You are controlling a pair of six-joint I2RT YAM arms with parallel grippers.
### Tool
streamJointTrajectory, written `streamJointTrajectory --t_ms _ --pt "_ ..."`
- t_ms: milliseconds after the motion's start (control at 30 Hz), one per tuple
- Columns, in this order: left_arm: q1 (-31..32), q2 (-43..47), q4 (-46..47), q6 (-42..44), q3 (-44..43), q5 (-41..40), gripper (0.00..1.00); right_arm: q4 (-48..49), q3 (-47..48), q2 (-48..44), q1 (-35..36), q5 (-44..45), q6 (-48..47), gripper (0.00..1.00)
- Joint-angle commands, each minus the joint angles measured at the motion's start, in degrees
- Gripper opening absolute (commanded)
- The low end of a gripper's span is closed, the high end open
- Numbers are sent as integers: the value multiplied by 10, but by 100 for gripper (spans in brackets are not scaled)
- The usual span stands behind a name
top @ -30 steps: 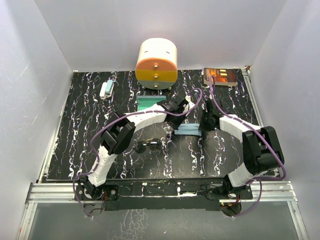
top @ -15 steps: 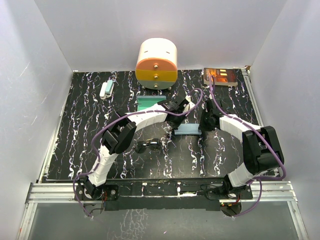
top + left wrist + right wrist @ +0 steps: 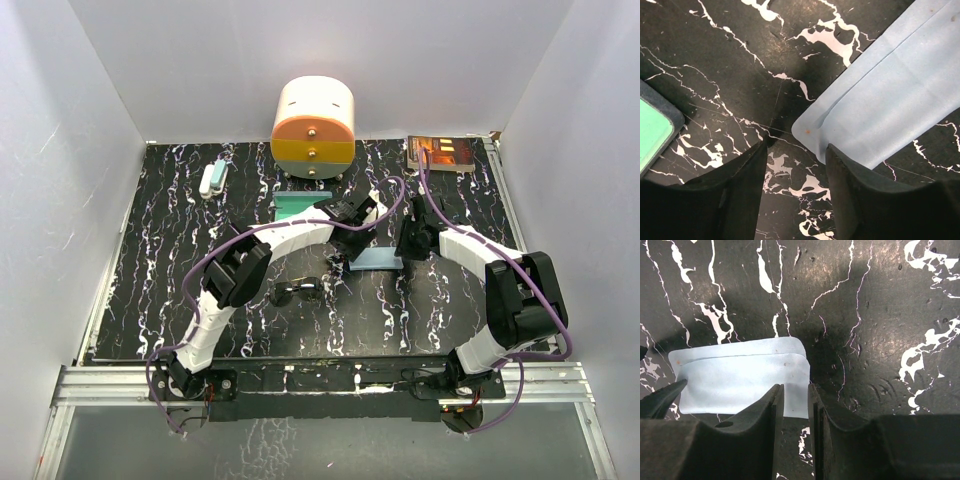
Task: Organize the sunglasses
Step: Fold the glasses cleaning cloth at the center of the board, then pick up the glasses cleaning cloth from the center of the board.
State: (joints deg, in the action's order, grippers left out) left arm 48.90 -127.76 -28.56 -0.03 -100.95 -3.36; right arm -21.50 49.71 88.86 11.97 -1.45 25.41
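Observation:
The sunglasses point(image 3: 300, 291), a small dark pair, lie on the black marble table near the left arm's elbow, away from both grippers. A folded light-blue cloth point(image 3: 378, 259) lies flat between the two grippers. My left gripper point(image 3: 796, 150) stands open at the cloth's point(image 3: 900, 95) left corner, with nothing between its fingers. My right gripper point(image 3: 795, 390) is open by a narrow gap over the cloth's point(image 3: 740, 377) right corner, which lies flat on the table below. The teal-lined case point(image 3: 297, 207) sits open behind the left gripper point(image 3: 345, 243); its corner point(image 3: 652, 132) shows in the left wrist view.
A round white, orange and yellow drawer unit point(image 3: 313, 127) stands at the back centre. A small white and teal object point(image 3: 213, 178) lies at the back left, and a flat brown box point(image 3: 441, 153) at the back right. White walls close in three sides.
Both grippers have opened from shut and let go of the folded cloth, which now lies flat on the table. The arms have hardly moved.

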Motion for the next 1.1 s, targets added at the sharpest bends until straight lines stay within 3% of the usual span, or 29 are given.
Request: streamJointTrajectory --t_ms 0,400,1067 --pt "1 59 -21 4 -17 -25 50 8 32 -19 -2 4 -2 31" --pt "1 69 -31 -28 -28 -43 61 -22 29 -25 -2 -14 -3 40" --pt "1 16 -42 -40 -73 -1 62 -30 8 -11 -2 -31 2 42"
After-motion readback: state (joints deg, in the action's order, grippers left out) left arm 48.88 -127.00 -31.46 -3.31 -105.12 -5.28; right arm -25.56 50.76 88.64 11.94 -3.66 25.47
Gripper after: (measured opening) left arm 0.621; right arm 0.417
